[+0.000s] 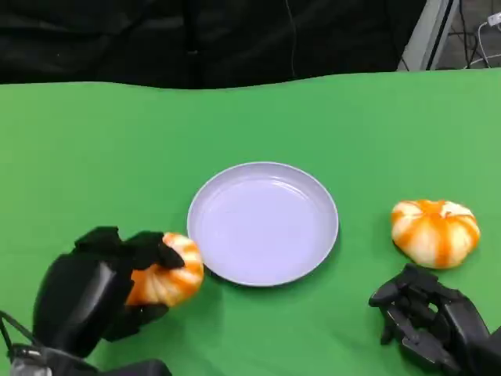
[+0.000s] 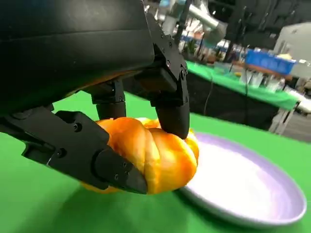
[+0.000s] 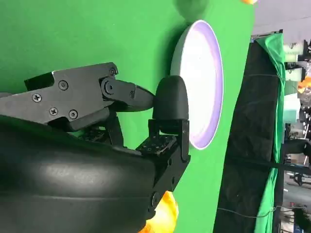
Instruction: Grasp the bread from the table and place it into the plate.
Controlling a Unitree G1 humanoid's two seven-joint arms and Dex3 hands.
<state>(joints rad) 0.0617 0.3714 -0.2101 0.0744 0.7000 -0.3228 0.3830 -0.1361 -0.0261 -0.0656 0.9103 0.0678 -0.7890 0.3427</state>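
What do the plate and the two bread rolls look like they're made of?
The plate looks like smooth plastic or melamine, pale lavender with a soft sheen. The bread in the left hand and the bread on the table look glossy, with vivid orange and white stripes, so they are probably plastic or foam replicas.

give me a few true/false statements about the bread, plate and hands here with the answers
1. The left hand grips a bread roll. True.
2. The plate already has bread in it. False: no bread lies in it.
3. A second roll lies on the table near the right hand. True.
4. The right hand holds that second roll. False: it holds nothing; the roll lies apart from it.
5. The held roll is beside the plate's rim, not over its middle. True.
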